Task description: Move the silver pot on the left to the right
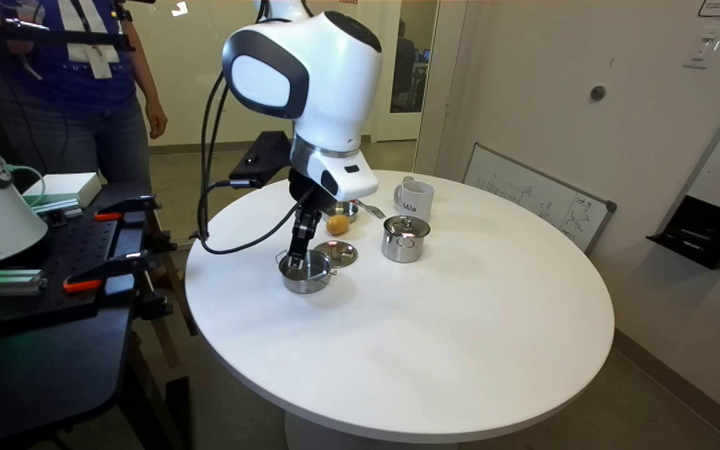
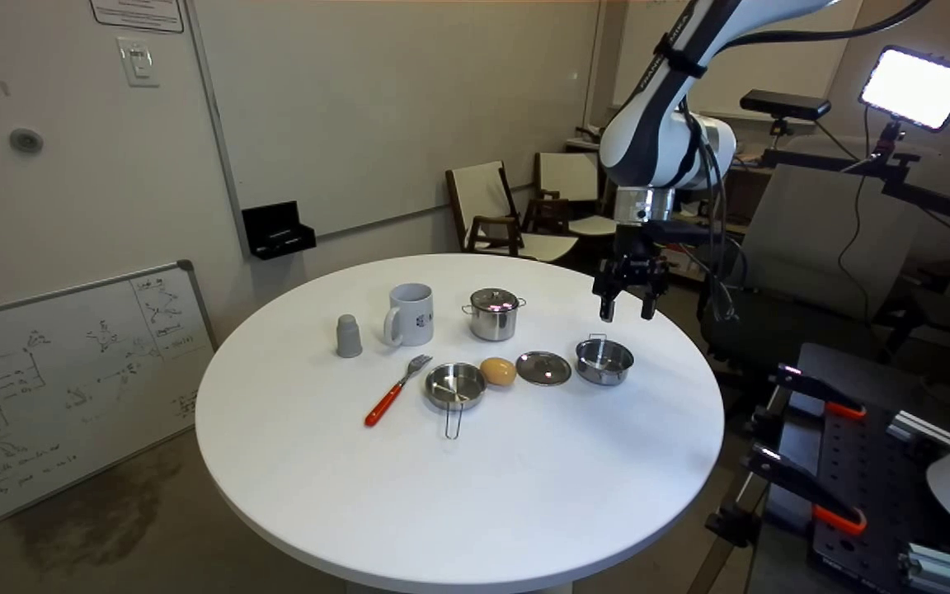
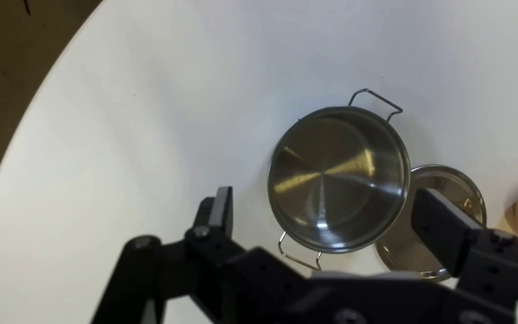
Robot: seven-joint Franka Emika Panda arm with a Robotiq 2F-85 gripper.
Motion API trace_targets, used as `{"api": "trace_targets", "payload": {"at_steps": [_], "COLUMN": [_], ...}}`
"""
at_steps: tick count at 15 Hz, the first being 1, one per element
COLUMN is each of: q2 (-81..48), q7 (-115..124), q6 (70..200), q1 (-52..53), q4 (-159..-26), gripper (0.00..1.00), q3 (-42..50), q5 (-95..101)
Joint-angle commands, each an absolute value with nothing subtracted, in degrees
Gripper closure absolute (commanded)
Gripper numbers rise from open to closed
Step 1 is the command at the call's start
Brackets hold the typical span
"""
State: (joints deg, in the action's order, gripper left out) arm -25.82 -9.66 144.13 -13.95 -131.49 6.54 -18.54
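Note:
The silver pot (image 1: 307,285) is low, wide and shiny with a silver inside and two wire handles. It stands upright and lidless on the white table; it also shows in an exterior view (image 2: 604,369) and in the wrist view (image 3: 331,180). My gripper (image 2: 627,317) is open and empty, with its fingertips above the pot. In the wrist view the open gripper (image 3: 324,198) has a finger to each side of the pot, the right one over the lid (image 3: 407,238). In an exterior view the gripper (image 1: 295,262) overlaps the pot's opening.
A taller lidded pot (image 2: 493,315), a mug (image 2: 411,315), a grey cup-like object (image 2: 349,337), a red-handled fork (image 2: 397,392), a small pan (image 2: 454,386) and a yellow-orange egg-like object (image 2: 497,371) stand near. The lid (image 2: 543,369) lies right beside the pot. The table edge (image 3: 29,108) curves past.

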Motion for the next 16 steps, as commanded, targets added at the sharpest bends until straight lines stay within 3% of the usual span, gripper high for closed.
{"api": "trace_targets", "payload": {"at_steps": [1,16], "q2": [-26.4,-33.1], "q7": [-9.0,-8.1], "q6": [144.1,148.3], "q1": [-14.7,-14.5], "q4": [-131.3,-129.0], "gripper": [0.0,0.0], "q3": [5.7,5.8], "q5": [-17.4,-14.7]}}
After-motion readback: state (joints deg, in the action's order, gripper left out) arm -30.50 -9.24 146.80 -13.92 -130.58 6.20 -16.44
